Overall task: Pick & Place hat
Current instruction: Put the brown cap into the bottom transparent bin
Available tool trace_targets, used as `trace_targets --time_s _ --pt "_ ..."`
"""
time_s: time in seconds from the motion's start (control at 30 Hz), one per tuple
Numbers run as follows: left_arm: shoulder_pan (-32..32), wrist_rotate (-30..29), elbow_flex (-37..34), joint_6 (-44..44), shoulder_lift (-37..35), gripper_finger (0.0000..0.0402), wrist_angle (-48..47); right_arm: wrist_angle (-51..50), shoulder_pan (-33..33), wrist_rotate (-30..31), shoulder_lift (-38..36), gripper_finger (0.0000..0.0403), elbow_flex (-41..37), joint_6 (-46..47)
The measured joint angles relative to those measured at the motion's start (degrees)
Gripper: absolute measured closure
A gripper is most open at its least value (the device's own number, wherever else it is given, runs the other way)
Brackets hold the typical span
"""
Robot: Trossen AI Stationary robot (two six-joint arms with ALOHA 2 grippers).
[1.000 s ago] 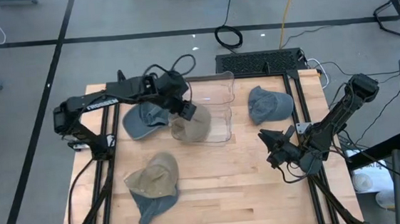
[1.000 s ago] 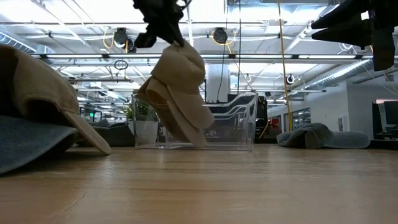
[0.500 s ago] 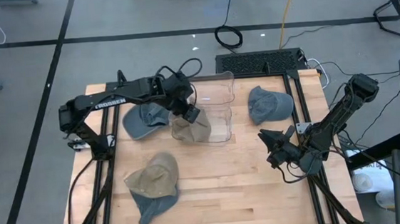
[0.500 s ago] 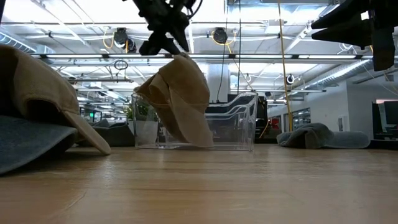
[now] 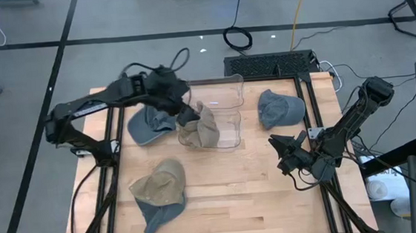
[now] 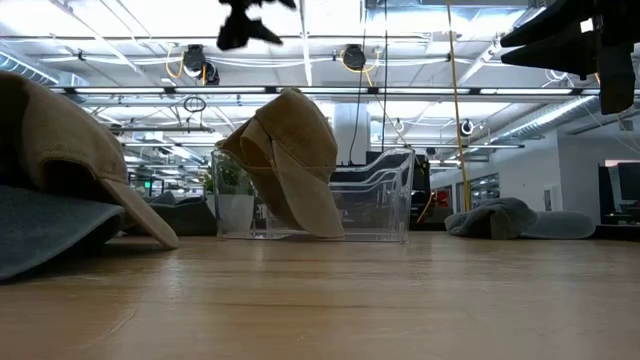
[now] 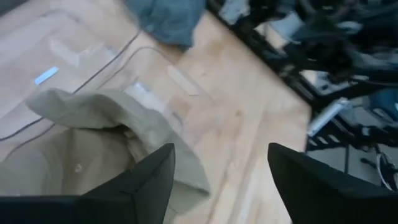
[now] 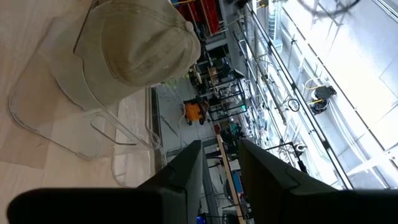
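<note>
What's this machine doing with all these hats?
It is sorting caps into a clear bin. The left gripper has its fingers open above a tan cap that hangs over the bin's edge, part in and part out. The right gripper waits off to the side, holding nothing. Four more caps lie on the table: two grey-blue ones and a tan one on top of another grey-blue one.
</note>
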Motion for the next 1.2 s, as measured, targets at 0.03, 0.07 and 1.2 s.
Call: trace_targets --time_s 0.03,0.07,1.2 --pt "-0.49 0.01 0.00 0.16 -1.45 0.0135 -0.41 0.02 0.01 0.02 -0.02 0.0308 0.00 -0.06" --pt "-1.14 -0.09 0.00 0.34 -2.70 0.0137 -0.64 0.02 -0.01 0.02 -0.02 0.0307 0.00 -0.06" --pt "-47.23 -25.42 0.02 -9.70 -8.80 0.0232 -18.62 0.04 -0.02 -0.03 -0.02 0.0307 0.00 0.07"
